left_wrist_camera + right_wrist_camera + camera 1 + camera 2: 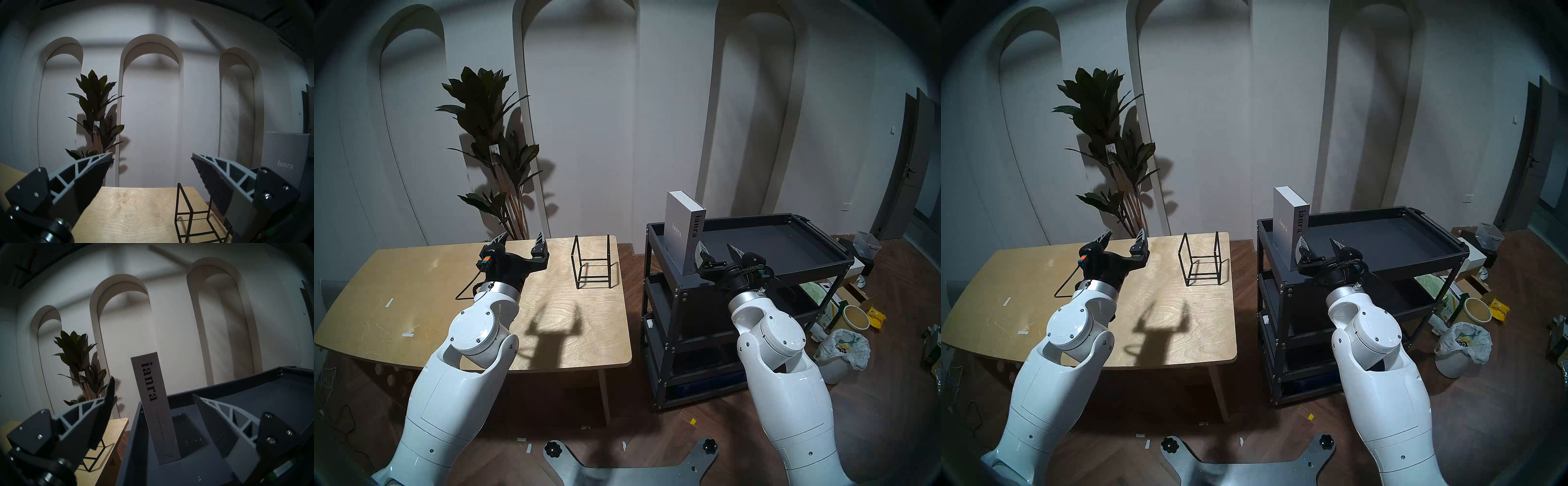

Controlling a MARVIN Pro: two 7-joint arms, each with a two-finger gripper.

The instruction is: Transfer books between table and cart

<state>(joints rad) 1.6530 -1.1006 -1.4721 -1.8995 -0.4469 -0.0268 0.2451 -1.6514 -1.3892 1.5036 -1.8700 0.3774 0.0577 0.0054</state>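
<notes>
A thick white-grey book [682, 230] [1288, 225] with black "ianra" lettering stands upright at the near left corner of the black cart's [789, 251] top tray. My right gripper [717, 249] [1317, 245] is open and empty just in front of the book's spine [155, 405], its left finger level with the spine. My left gripper [521, 239] [1124, 239] is open and empty above the plywood table [415, 305]. In the left wrist view the book's cover [285, 162] shows at far right.
A black wire stand [592, 263] [193, 218] stands on the table's far right part. A tall potted plant [493, 149] stands behind the table. Bags, a tub and boxes [850, 325] litter the floor right of the cart. A gap of wooden floor separates table and cart.
</notes>
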